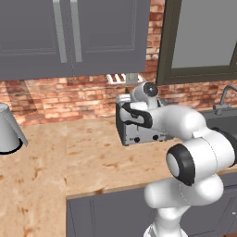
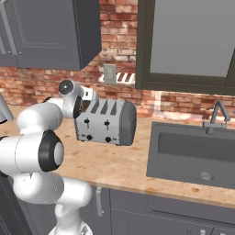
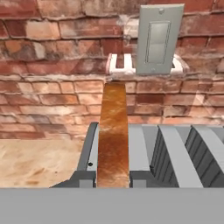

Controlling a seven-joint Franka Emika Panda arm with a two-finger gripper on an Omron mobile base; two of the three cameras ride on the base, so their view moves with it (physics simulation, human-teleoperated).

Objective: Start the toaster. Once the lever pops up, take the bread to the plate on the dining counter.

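Sink (image 2: 193, 158) with faucet (image 2: 215, 114), wall switch plate (image 3: 158, 38) on brick

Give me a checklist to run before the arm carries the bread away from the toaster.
1. Jaws shut on the bread: ok.
2. Bread held upright, edge-on between the fingertips: ok.
3. Bread fully out of the toaster slot: cannot tell, its lower end is hidden.
4. Toaster upright on the counter: ok.
5. Sink set apart from the toaster: ok.
6. Way to the plate: cannot tell.
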